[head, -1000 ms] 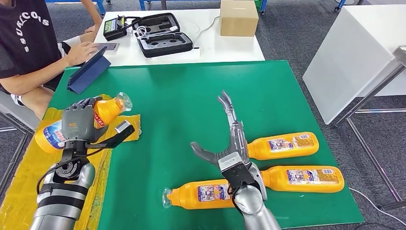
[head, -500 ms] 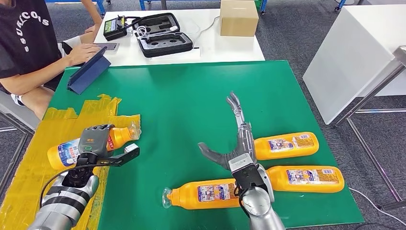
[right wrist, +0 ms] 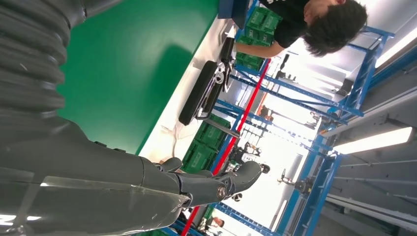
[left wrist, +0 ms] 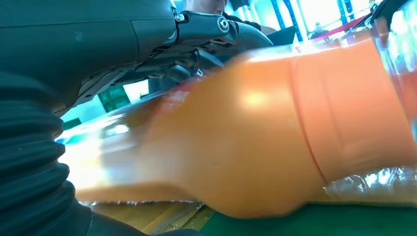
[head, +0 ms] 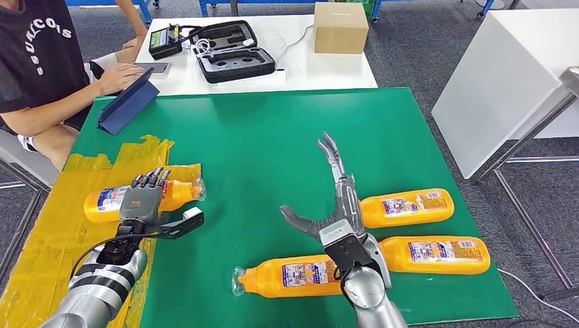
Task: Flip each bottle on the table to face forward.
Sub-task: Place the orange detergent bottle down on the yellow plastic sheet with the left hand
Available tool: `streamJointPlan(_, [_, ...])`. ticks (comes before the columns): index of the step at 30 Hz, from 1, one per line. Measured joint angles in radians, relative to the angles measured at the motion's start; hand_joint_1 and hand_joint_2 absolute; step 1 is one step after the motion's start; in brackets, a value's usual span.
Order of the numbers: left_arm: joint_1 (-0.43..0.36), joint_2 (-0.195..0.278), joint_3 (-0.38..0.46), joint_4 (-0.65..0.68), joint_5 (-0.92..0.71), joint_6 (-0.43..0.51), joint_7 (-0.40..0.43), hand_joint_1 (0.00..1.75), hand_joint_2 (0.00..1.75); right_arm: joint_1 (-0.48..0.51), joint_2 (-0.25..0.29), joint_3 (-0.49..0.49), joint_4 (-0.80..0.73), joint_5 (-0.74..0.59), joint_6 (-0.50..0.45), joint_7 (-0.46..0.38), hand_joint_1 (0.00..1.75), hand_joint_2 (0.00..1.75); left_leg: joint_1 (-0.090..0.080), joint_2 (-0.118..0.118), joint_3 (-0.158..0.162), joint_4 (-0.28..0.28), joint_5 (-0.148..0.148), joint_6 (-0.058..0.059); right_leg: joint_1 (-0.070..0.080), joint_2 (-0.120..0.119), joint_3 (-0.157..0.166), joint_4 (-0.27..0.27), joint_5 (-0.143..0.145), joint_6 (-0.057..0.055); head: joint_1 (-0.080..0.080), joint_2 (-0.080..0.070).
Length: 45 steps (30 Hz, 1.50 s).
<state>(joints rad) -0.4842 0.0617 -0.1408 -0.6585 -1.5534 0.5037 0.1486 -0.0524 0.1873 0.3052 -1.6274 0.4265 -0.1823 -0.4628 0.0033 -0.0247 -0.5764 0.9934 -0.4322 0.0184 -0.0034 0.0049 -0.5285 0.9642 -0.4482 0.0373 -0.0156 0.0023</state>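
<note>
The left hand (head: 141, 199) is letting go of an orange bottle (head: 109, 201) lying on the yellow-taped counter (head: 259, 143) edge, having set it down, while the right hand (head: 334, 198) hovers open.

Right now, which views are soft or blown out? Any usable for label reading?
Left wrist view: the released bottle sits too close, smeared out of focus, with glare on its skin. Right wrist view: ceiling lights and background overexposed, right hand sharp. Head view: even light, sharp; labels on the three bottles by the right hand show, but the print is too small to read.
</note>
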Motion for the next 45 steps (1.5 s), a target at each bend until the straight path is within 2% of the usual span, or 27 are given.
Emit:
streamJointPlan(9, [0.002,-0.022,0.064,0.009,0.024,0.029,-0.065,0.00,1.75,0.000,-0.001,0.002,0.000,0.028,0.006,0.017,0.00,1.75,0.000,0.000,0.000,0.000,0.000,0.000,0.000,0.000,0.000,0.000,0.000,0.000,0.000,0.000])
streamJointPlan(12, [0.028,-0.035,0.097,-0.016,0.084,0.064,-0.118,0.00,1.75,0.001,-0.007,0.008,0.005,0.076,0.014,0.044,0.00,1.75,0.000,0.001,0.000,0.000,0.000,0.000,0.000,0.000,0.000,0.000,0.000,0.000,0.000,0.000])
streamJointPlan(15, [0.065,-0.056,0.134,-0.079,0.201,0.068,-0.213,0.00,1.75,0.003,-0.018,0.021,0.014,0.130,0.022,0.064,0.00,1.75,0.000,0.001,-0.001,0.000,0.000,0.000,0.000,0.000,-0.001,0.000,0.000,0.000,0.000,0.000])
streamJointPlan(17, [0.095,-0.070,0.152,-0.139,0.288,0.047,-0.280,0.00,1.75,0.008,-0.027,0.029,0.022,0.158,0.027,0.071,0.00,1.75,0.000,0.001,-0.002,0.000,0.000,0.000,0.000,0.000,-0.002,0.000,0.000,0.000,0.000,0.000])
streamJointPlan(21, [0.147,-0.096,0.169,-0.247,0.395,-0.004,-0.357,0.00,1.75,0.019,-0.044,0.043,0.034,0.177,0.049,0.068,0.00,1.75,0.000,0.001,-0.003,0.000,0.000,0.000,0.000,0.000,-0.003,0.000,0.000,0.000,0.000,0.000])
streamJointPlan(26, [0.202,-0.118,0.172,-0.370,0.631,-0.140,-0.514,0.00,1.75,0.033,-0.081,0.068,0.039,0.120,0.175,-0.005,0.00,1.75,0.000,0.001,-0.003,0.000,0.000,0.000,0.000,0.000,-0.004,0.000,0.000,0.000,0.000,0.000])
streamJointPlan(34, [0.225,-0.124,0.167,-0.423,0.685,-0.175,-0.542,0.00,1.75,0.044,-0.097,0.073,0.039,0.088,0.217,-0.042,0.00,1.75,0.000,0.001,-0.004,0.000,0.000,0.000,0.000,0.000,-0.004,0.000,0.000,0.000,0.000,0.000])
streamJointPlan(39, [0.292,-0.149,0.161,-0.598,0.822,-0.213,-0.542,0.00,1.75,0.105,-0.164,0.077,0.033,0.069,0.307,-0.086,0.00,1.75,0.000,0.001,-0.004,0.000,0.000,0.000,0.000,0.000,-0.004,0.000,0.000,0.000,0.000,0.000])
streamJointPlan(42, [0.296,-0.161,0.171,-0.612,0.865,-0.232,-0.555,0.00,1.75,0.129,-0.201,0.092,0.027,0.080,0.355,-0.106,0.00,1.75,0.000,0.001,-0.004,0.000,0.000,0.000,0.000,0.000,-0.004,0.000,0.000,0.000,0.000,0.000])
streamJointPlan(45, [0.299,-0.172,0.174,-0.616,0.886,-0.241,-0.561,0.00,1.75,0.153,-0.245,0.119,0.013,0.122,0.353,-0.109,0.00,1.75,-0.001,0.001,-0.004,0.000,-0.001,0.000,-0.001,0.000,-0.004,0.000,0.000,0.000,0.000,0.000])
